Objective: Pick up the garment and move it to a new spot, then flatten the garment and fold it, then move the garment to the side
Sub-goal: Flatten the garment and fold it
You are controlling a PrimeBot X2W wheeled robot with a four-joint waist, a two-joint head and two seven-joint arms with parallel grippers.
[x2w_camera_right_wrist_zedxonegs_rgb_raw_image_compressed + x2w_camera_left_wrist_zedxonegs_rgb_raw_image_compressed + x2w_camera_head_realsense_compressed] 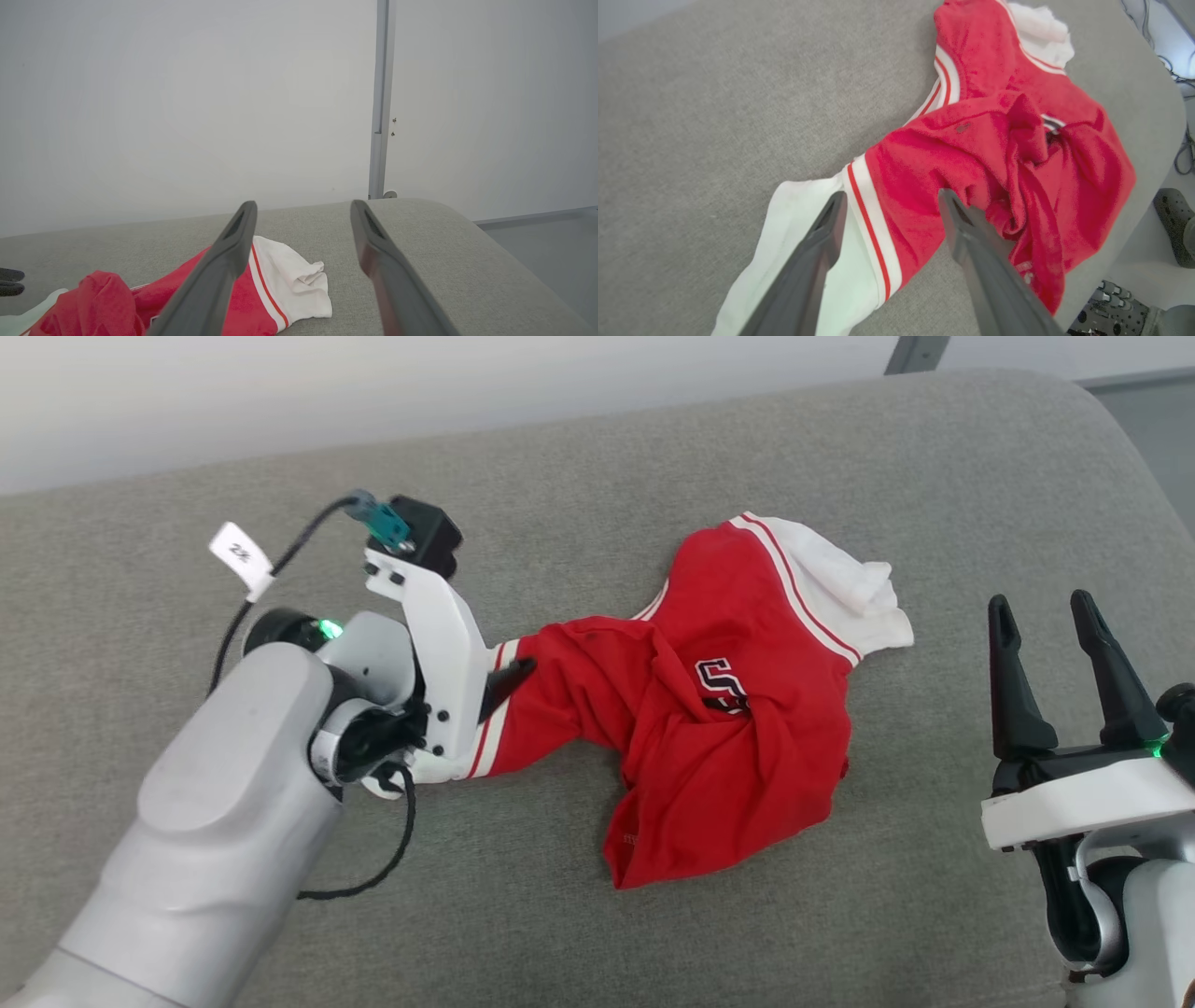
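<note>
Fingers (822, 242) of the left gripper (891, 196) stand spread wide and hold nothing. In the left wrist view they straddle the striped seam where a white sleeve (803, 242) meets the red body of the garment (747, 747). They hover well above the cloth and do not press on it. The right gripper (1041, 602) waits at the lower right of the head view, its fingers also wide apart and empty, well apart from the cloth.

The garment lies crumpled in the middle of the head view on the grey cushion (653, 457). One sleeve is stretched toward the left gripper at centre left, and the other sleeve (859, 588) is bunched at the upper right. The chest is twisted into folds, so only an "S" (721, 683) of the lettering shows.

Judging by this, the task is at an early stage. Nothing is flattened or folded, and the move to the side is not yet done. Whether the garment already lies in its new spot cannot be told. The left gripper looks set for a grasp at the shoulder.

The count is one garment with two white sleeves, two grippers with two dark fingers each, and one cushion.
</note>
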